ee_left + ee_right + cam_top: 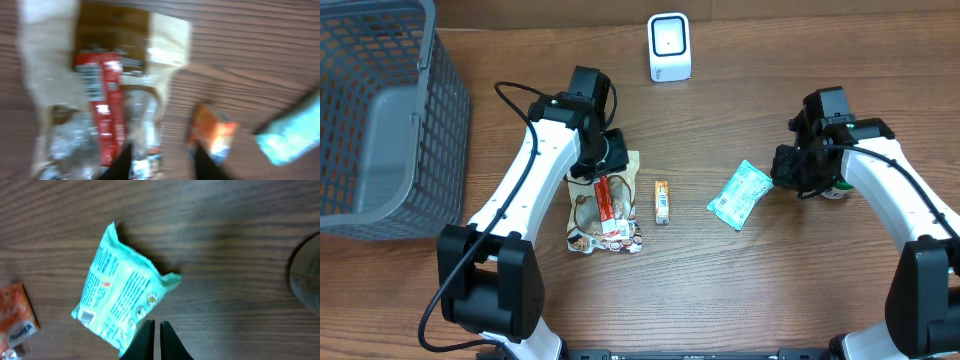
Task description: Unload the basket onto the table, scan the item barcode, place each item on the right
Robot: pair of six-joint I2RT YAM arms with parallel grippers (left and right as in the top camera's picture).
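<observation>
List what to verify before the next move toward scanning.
1. Scanner unobstructed: ok.
2. Right gripper holding the teal packet: not ok, shut with nothing between the fingers.
3. Packet code facing up: ok, a barcode-like patch shows near one corner.
4. Left gripper gripping the snack bag: not ok, fingers apart.
5. Left wrist view sharp: not ok, blurred.

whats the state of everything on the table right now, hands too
snack bag, lying flat
orange packet, lying flat, untouched
teal packet, lying flat, printed side up
scanner, standing upright
basket, upright
left hand, open, over the snack bag
right hand, shut, nothing held
</observation>
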